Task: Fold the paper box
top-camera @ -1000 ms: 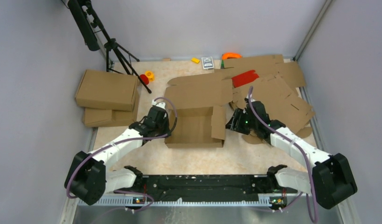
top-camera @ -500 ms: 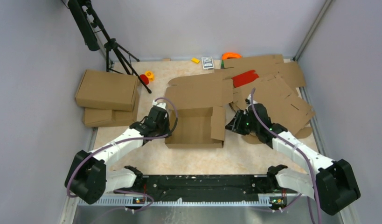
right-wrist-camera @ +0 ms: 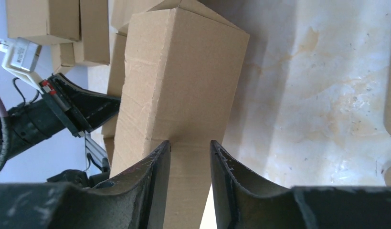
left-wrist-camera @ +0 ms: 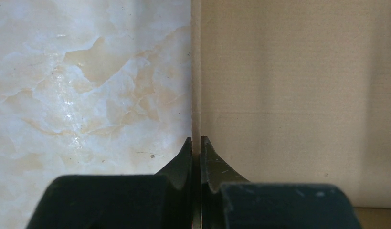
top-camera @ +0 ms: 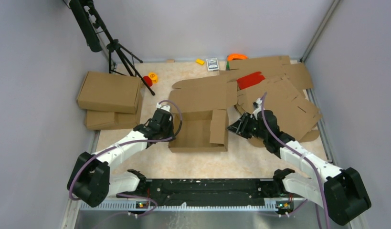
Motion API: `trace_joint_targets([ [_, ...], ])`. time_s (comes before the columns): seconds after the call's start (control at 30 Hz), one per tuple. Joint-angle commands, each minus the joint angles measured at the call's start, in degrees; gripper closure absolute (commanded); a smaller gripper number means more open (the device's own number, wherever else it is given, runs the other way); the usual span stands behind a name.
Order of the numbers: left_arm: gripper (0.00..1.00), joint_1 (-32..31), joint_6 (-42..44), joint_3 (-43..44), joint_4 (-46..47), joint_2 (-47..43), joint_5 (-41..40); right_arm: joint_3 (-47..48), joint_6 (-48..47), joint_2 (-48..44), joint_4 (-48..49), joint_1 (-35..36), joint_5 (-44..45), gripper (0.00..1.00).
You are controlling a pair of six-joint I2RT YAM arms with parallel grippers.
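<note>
The paper box (top-camera: 195,131) is a brown cardboard blank, half folded, open-topped at the table's middle, with its lid panel (top-camera: 203,95) lying flat behind. My left gripper (top-camera: 170,128) is shut on the box's left wall; in the left wrist view the thin wall edge (left-wrist-camera: 196,71) runs between my closed fingertips (left-wrist-camera: 196,141). My right gripper (top-camera: 232,128) is open at the box's right side, against the raised right flap (top-camera: 218,126), which leans inward. In the right wrist view the flap (right-wrist-camera: 184,81) stands just beyond my parted fingertips (right-wrist-camera: 190,144).
Two finished boxes (top-camera: 110,93) are stacked at the left. A heap of flat cardboard sheets (top-camera: 284,98) with a red piece (top-camera: 250,79) lies at the back right, close behind my right arm. A tripod (top-camera: 119,52) and small items (top-camera: 212,63) stand at the back.
My right gripper has moved left and the box's right flap has swung inward over the box. My left gripper has stayed on the left wall.
</note>
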Motion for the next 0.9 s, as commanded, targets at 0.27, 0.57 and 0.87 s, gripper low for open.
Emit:
trace_joint_targets([
  [0.27,1.0,-0.6,-1.1,0.7,4.4,0.0,1.6,-2.8,3.9,-1.3,12.0,0.9,-4.7,0.56],
  [0.57,1.0,-0.6,-1.7,0.2,5.2,0.5,2.2,-4.9,7.8,-3.0,16.5,0.8,-4.2,0.5],
  [0.87,1.0,-0.5,-4.0,-0.6,8.0,1.6,6.0,-8.4,12.7,-3.1,23.7,0.8,-4.1,0.5],
])
